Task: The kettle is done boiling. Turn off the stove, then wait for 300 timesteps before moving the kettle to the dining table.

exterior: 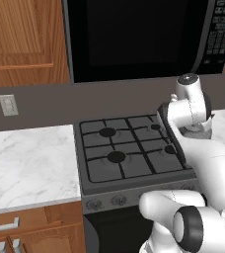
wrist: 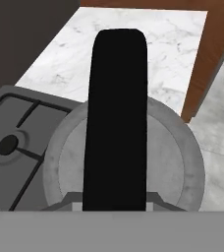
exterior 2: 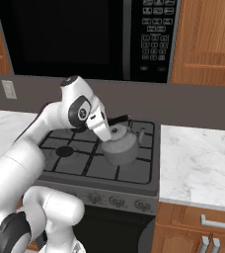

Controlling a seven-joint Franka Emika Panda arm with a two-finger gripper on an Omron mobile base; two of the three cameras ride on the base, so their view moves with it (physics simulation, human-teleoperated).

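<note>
Claw (exterior 2: 108,140) clamped on kettle (exterior 2: 122,147) handle, stove (exterior 2: 80,163)

Flat, even rendered light filled all three views, with no clear source. The marble counter (exterior: 25,158) at lower left was bright without glare. The microwave (exterior: 134,34) door at top stayed near black. Shadows were faint. Edges looked slightly soft and pixelated, undistorted.

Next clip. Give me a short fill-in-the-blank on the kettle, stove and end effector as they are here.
1. The kettle is lifted off the ____.
2. The end effector is closed on the kettle's black ____.
3. The appliance above the stove is a black ____.
4. The counter beside the stove has a white ____ top.

Missing words: stove; handle; microwave; marble
</note>
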